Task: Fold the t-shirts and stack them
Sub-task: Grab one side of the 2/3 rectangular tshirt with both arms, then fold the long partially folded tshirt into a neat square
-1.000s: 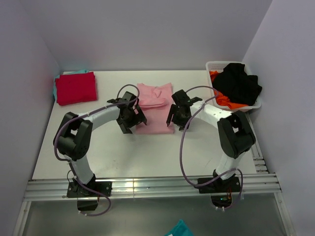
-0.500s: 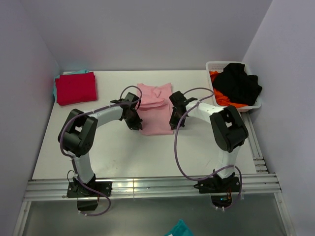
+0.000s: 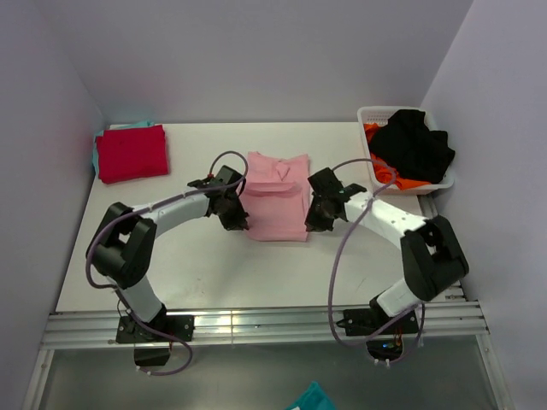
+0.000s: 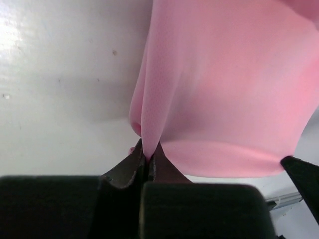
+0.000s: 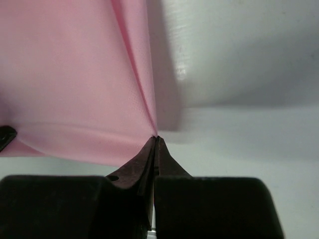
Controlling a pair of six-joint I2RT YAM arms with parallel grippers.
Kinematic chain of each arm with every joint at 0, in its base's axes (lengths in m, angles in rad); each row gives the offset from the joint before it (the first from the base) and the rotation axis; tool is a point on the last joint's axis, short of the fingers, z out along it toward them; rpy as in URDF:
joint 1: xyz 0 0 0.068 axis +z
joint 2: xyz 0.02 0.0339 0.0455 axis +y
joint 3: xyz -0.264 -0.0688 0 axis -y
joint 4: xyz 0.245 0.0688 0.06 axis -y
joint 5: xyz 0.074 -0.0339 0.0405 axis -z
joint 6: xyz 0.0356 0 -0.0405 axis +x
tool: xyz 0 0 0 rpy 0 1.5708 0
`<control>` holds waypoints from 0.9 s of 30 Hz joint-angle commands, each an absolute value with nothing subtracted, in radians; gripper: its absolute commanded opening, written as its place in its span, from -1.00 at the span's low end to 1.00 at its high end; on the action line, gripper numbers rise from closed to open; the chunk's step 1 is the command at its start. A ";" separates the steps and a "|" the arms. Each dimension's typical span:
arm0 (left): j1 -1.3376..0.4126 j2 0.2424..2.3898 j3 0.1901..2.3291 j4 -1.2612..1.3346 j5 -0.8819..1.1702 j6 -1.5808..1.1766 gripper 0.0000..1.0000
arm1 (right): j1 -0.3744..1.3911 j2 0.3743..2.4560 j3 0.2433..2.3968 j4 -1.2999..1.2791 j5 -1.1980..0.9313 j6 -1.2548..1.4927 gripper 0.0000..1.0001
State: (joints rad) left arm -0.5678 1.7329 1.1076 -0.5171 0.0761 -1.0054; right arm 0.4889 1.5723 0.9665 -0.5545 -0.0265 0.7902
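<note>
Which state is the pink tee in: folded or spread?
Folded: the pink tee is a narrow rectangle, with layers overlapping at its far end.

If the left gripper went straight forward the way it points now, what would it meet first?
The light pink t-shirt: the left gripper has its jaws shut on the shirt's edge, so it would push straight into that cloth. Depth beyond it is unclear.

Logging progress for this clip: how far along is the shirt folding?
Done: the red t-shirt lies folded atop the teal t-shirt, far left. In hand: the left end effector and right end effector pinch opposite sides of the partly folded pink t-shirt. Left: finish folding it and stack it.
</note>
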 commanded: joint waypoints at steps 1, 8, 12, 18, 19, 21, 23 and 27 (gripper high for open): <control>-0.587 1.623 1.082 -0.548 0.018 -1.020 -0.99 | 0.499 1.416 0.924 -0.612 0.034 0.811 -1.00; -0.646 1.503 1.017 -0.581 0.011 -1.094 -0.99 | 0.503 1.198 0.816 -0.670 0.040 0.845 -1.00; -0.696 1.404 0.973 -0.600 0.017 -1.150 -0.99 | 0.511 1.056 0.762 -0.718 0.035 0.873 -1.00; -0.752 1.255 0.914 -0.640 0.023 -1.262 -0.99 | 0.515 0.899 0.718 -0.813 0.023 0.894 -1.00; -0.756 1.240 0.911 -0.646 0.028 -1.273 -0.99 | 0.517 0.888 0.719 -0.827 0.025 0.894 -1.00; -0.759 1.207 0.913 -0.663 0.031 -1.296 -0.99 | 0.517 0.865 0.726 -0.854 0.023 0.897 -1.00; -0.759 1.198 0.936 -0.681 0.026 -1.302 -0.99 | 0.515 0.859 0.747 -0.870 0.025 0.897 -1.00; -0.758 1.242 1.005 -0.718 0.015 -1.282 -0.98 | 0.517 0.934 0.813 -0.874 0.028 0.874 -1.00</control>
State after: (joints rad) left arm -0.7628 1.2240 0.9421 -0.6468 0.0586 -1.2762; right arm 0.5186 0.8894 0.7483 -0.8097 -0.0280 0.8970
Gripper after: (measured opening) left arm 0.030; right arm 0.006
